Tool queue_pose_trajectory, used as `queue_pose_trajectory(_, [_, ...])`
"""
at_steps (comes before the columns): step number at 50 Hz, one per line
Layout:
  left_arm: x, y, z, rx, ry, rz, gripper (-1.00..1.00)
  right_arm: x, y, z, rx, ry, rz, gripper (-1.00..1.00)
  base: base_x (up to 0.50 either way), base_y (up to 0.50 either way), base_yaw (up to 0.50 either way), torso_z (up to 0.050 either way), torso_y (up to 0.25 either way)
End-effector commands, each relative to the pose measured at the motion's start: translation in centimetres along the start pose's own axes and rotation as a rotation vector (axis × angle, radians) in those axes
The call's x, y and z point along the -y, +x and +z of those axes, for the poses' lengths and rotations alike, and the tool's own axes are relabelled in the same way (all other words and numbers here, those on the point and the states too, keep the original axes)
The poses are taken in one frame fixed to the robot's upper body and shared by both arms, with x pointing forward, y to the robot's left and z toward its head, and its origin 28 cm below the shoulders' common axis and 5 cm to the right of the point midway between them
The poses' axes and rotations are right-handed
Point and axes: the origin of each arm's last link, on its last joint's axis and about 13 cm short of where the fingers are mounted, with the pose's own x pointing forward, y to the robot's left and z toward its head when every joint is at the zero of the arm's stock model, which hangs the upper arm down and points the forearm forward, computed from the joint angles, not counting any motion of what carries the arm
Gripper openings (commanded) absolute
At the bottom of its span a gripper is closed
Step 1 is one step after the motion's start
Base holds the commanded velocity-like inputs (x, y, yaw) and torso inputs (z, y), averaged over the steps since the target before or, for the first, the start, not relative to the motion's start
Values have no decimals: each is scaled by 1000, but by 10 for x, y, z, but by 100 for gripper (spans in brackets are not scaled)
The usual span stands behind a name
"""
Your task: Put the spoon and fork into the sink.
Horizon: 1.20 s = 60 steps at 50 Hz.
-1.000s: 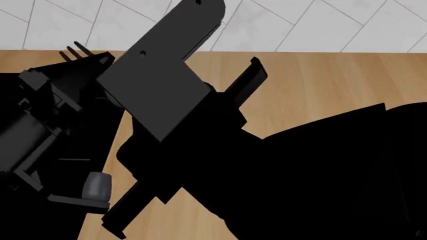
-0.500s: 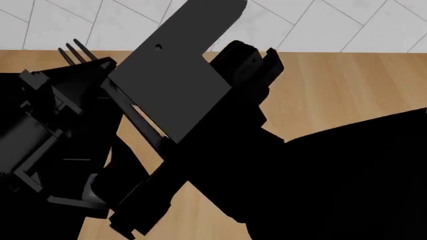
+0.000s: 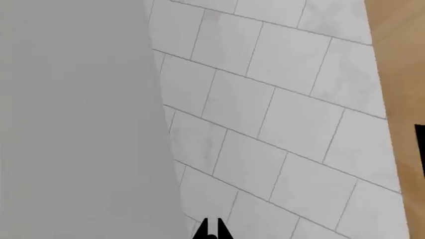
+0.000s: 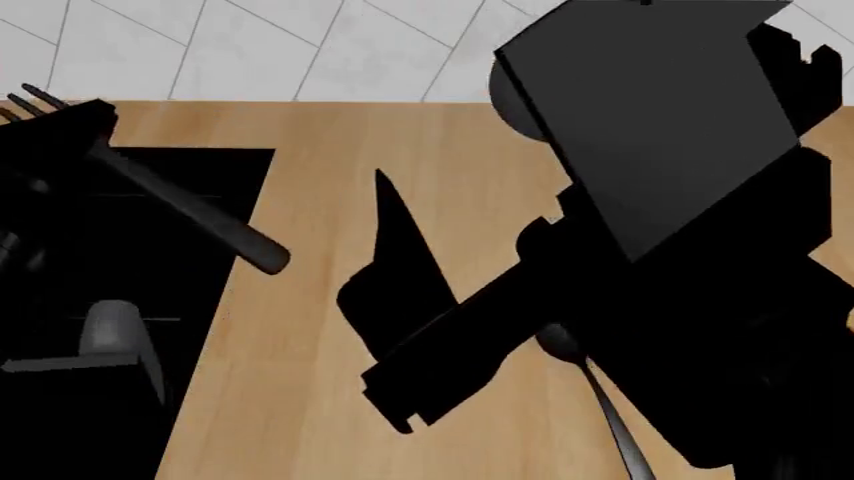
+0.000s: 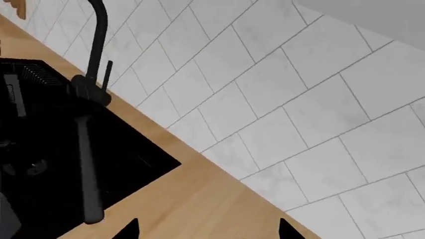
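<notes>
The fork's tines [image 4: 30,100] stick out past my left gripper [image 4: 70,122] at the far left, above the back edge of the black sink [image 4: 247,165]. In the left wrist view that gripper [image 3: 212,233] shows two tips nearly touching, facing the tiled wall, and the fork is hidden there. The spoon [image 4: 587,375] lies on the wooden counter right of the sink, its handle partly under my right arm. My right gripper [image 5: 207,230] is open wide with nothing between its fingers, above the counter near the sink [image 5: 53,149].
The fork's dark handle [image 4: 200,215] reaches over the sink, also seen in the right wrist view. My bulky right arm [image 4: 667,150] covers the right of the head view. A white tiled wall [image 4: 334,50] backs the counter.
The right arm has swung up and to the right in the head view, uncovering the spoon and the counter. The left gripper with the fork now shows further left.
</notes>
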Motion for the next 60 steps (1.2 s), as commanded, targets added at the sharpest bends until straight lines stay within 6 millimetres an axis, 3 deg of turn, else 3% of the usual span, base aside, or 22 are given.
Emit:
queue_pose_trajectory(1, [3,-22,-14,-217,-261,-169,-100,13,-6,4,45,46,-91,100,0,0,0,0,0])
queue_pose_trajectory(6, [5,-31,-19,-315,-362,-286,-100,16,-7,5,57,58,-122,100,0,0,0,0,0])
queue_pose_trajectory(15, [10,-41,-21,-470,-759,-399,-100,13,-8,-3,93,102,-149,100,0,0,0,0,0])
queue_pose_trajectory(20, [13,-42,-29,-545,-865,-436,-100,14,-9,-5,98,111,-156,100,0,0,0,0,0])
queue_pose_trajectory(38, [29,-29,-61,-742,-753,-613,-100,16,-9,-11,91,130,-160,100,0,0,0,0,0])
queue_pose_trajectory(50, [82,0,-63,-715,-618,-873,-100,15,-7,-13,79,131,-155,100,0,0,0,0,0])
queue_pose_trajectory(60, [128,-5,-49,-719,-623,-1051,-100,15,-11,-14,79,138,-157,100,0,0,0,0,0])
